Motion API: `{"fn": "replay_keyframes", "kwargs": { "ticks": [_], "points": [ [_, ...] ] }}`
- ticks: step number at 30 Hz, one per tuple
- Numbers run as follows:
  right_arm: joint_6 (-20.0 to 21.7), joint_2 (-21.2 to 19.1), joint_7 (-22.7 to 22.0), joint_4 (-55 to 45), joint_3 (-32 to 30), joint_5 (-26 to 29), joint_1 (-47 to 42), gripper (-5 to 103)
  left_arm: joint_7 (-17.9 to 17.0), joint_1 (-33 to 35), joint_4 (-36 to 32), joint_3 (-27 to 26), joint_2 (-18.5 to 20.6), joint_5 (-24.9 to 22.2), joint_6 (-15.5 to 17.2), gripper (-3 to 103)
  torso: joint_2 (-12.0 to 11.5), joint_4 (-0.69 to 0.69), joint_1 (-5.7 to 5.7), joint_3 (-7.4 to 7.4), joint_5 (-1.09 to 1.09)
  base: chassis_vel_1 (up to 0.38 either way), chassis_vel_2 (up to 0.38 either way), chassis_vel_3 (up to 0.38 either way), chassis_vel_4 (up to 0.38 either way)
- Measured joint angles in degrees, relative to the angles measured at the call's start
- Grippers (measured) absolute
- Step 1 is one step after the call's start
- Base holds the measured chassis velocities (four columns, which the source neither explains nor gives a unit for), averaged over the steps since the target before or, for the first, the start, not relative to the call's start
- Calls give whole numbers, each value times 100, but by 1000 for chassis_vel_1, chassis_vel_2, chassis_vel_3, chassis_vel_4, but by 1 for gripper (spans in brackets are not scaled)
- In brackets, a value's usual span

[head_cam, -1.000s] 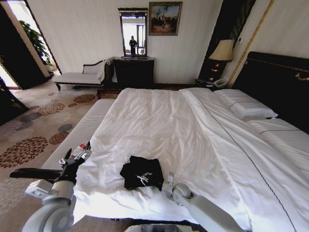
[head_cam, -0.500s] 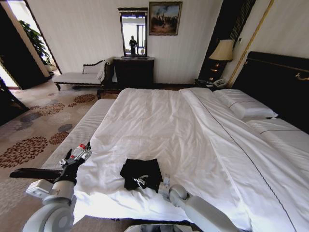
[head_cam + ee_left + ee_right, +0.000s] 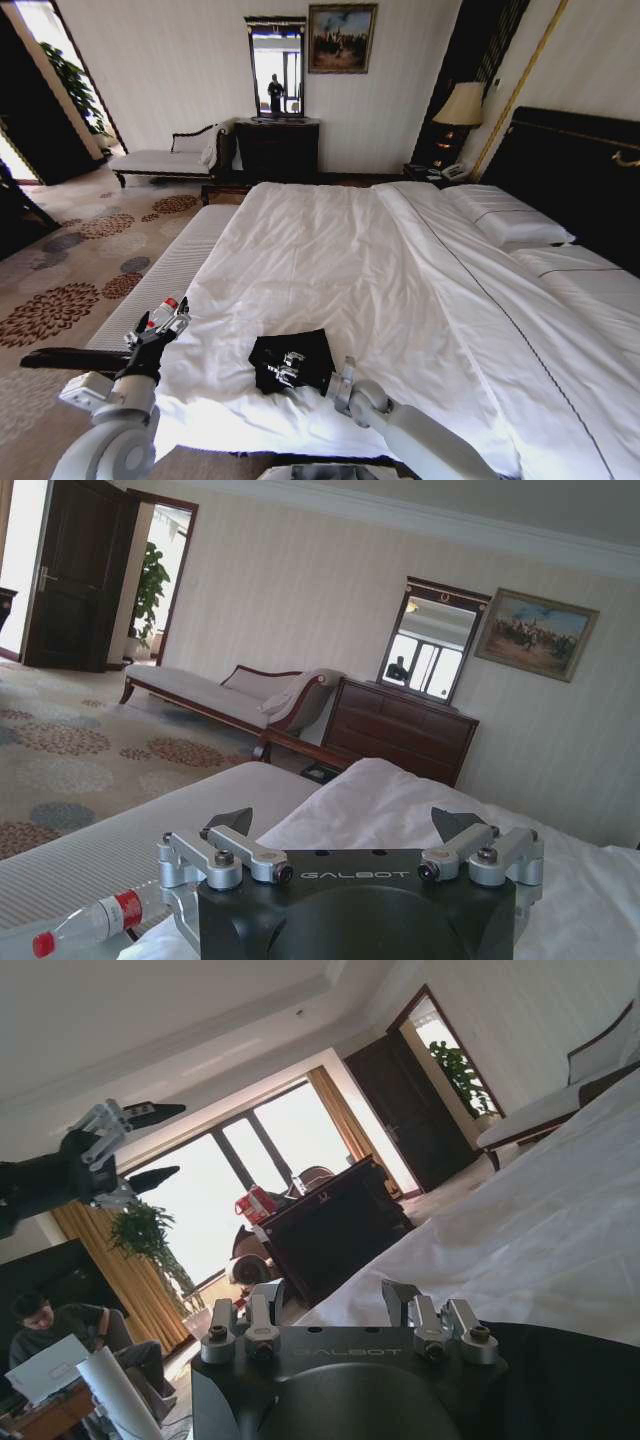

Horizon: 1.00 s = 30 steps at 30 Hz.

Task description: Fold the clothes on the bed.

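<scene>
Where folded on the bed [image 3: 330, 260]: T-shirt [image 3: 292, 361] under right pincer [image 3: 284, 367] (open).

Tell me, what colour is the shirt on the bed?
Black. The T-shirt shows best in the head view, on the white bed.

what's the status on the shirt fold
Right pincer open, low over the black T-shirt. Left pincer open, raised off the bed's edge, idle. Shirt folded small near the foot edge. Nothing blocking.
</scene>
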<state>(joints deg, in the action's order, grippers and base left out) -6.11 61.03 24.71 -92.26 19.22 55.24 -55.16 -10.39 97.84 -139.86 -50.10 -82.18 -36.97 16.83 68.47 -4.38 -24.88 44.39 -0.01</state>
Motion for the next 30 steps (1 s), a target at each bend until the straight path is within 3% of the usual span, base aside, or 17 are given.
{"fn": "replay_keyframes", "kwargs": {
  "ticks": [1,3,4,5,6,7,9,13,18,22,26,30],
  "points": [
    [0,0,0,0,0,0,0,54,0,0,0,0,0,0,0,100,0,0,0,0,0,0,0,0,0],
    [82,276,-529,176,72,144,139,65,-3,13,-9,-10,12,-2,-1,100,0,0,0,0,0,0,0,0,0],
    [105,368,-663,220,99,180,177,65,-6,15,-16,-19,18,-4,-1,100,0,1,0,0,0,0,0,0,0],
    [160,582,-935,325,161,242,263,77,-13,21,-25,-37,26,-12,-2,100,0,2,0,0,0,0,0,0,0],
    [198,729,-1113,429,209,262,317,77,-16,29,-31,-51,30,-20,-2,100,0,2,0,0,0,0,0,0,0],
    [198,729,-1113,429,209,262,317,77,-16,29,-31,-51,30,-20,-2,100,0,2,0,0,0,0,0,0,0],
    [282,1050,-1373,681,346,261,423,87,-24,68,-44,-106,25,-55,-5,100,0,2,0,0,0,0,0,0,0],
    [350,1254,-1448,893,534,216,507,99,-30,142,-46,-166,7,-78,-34,100,0,-1,0,0,-1,0,0,0,0],
    [418,1633,-1582,1402,854,146,712,100,-31,303,-95,-369,-26,-180,-76,100,0,1,0,0,0,0,0,0,0],
    [433,1706,-1585,1480,994,123,795,100,-35,368,-122,-519,-15,-266,-79,100,0,1,0,0,-1,0,0,0,0],
    [246,1518,-1371,1102,1017,26,869,100,-80,417,-203,-597,-31,-311,-77,100,0,1,0,0,2,0,0,0,0],
    [56,1133,-1044,339,363,227,910,100,-99,387,-186,-515,-33,-273,-49,100,0,1,0,0,3,0,0,0,0]
  ]
}}
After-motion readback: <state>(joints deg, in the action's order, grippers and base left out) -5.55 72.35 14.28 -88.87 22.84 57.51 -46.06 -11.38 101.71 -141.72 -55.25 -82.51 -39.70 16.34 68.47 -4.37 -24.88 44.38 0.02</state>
